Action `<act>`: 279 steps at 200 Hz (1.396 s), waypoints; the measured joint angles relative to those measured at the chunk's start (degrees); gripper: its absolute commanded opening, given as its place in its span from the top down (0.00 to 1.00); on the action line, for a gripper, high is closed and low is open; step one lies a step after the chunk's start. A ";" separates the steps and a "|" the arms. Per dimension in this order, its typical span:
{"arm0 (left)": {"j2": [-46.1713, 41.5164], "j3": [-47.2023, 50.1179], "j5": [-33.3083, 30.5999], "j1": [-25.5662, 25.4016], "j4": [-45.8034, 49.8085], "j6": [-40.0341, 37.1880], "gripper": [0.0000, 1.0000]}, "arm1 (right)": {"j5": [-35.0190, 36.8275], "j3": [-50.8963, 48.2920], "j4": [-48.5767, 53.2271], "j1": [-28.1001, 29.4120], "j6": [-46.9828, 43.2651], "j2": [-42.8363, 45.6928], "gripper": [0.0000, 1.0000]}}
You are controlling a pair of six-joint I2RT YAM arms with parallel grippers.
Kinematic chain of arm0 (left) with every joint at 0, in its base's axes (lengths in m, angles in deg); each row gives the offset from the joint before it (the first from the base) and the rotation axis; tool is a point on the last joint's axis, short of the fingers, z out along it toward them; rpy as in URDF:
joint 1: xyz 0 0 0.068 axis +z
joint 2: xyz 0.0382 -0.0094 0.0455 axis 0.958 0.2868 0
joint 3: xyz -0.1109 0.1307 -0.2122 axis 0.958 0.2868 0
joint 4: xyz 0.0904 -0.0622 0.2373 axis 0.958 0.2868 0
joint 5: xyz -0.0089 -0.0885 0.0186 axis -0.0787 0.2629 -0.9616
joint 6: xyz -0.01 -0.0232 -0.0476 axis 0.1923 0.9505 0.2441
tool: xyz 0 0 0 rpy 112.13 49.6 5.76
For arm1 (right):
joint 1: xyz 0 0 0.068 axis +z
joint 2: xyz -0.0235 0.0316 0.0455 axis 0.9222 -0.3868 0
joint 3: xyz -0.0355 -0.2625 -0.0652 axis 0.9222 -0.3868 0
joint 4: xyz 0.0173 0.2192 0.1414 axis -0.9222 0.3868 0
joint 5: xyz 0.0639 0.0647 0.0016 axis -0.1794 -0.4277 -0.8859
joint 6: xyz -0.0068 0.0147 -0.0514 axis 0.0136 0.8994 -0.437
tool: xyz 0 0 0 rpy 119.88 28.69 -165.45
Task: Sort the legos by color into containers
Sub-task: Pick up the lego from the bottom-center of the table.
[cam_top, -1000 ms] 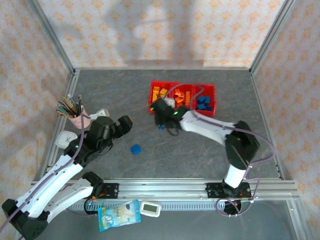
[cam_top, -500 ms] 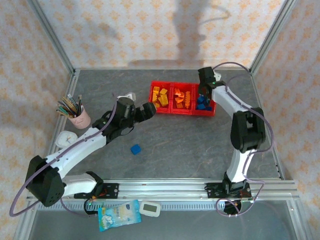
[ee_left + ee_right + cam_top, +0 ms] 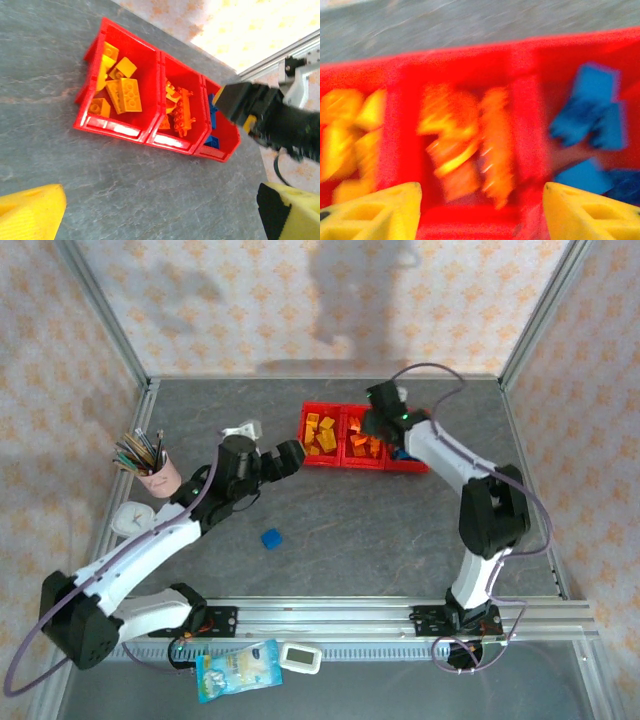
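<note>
- Lego piece (image 3: 271,538), blue, is lying loose on the table (image 3: 400,530), between the containers (image 3: 345,464) and the near edge.
- My left pincer (image 3: 288,459) is hanging wide open, empty, and nearer to it.
- My right pincer (image 3: 376,426) is hovering over the containers, fingers apart, holding nothing.

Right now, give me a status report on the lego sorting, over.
Left gripper open, empty. Right gripper open, empty, above the containers. One blue lego loose on the table. Pencil cup well aside.
</note>
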 measured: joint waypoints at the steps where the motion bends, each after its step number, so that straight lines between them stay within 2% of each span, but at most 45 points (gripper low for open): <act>1: -0.28 0.11 -0.09 0.00 0.15 0.09 0.01 | -0.20 -0.35 -0.02 0.79 0.15 0.35 0.31; 29: -9.66 3.82 -4.20 0.00 7.06 2.71 0.01 | -3.80 -4.37 -0.98 13.53 1.20 2.75 0.27; 57: -18.32 5.27 -9.53 0.07 16.44 5.79 0.01 | -6.05 -7.74 -1.64 22.77 3.69 2.67 0.23; 92: -26.16 5.53 -13.94 0.42 26.53 9.79 0.01 | -7.28 -7.39 -3.15 32.48 6.08 -0.81 0.19; 126: -30.91 5.92 -16.20 0.42 32.41 12.96 0.01 | -7.52 -2.82 -3.80 39.41 6.78 -9.35 0.16; 155: -32.98 6.73 -17.35 0.42 34.67 14.60 0.01 | -6.91 2.45 -3.10 42.07 6.47 -15.93 0.20; 251: -33.05 7.85 -18.18 0.42 35.56 15.19 0.01 | -0.83 5.22 0.17 41.79 5.27 -20.02 0.62; 279: -31.87 7.82 -17.79 0.42 34.49 14.67 0.01 | -0.46 5.14 0.59 41.13 5.73 -19.12 0.64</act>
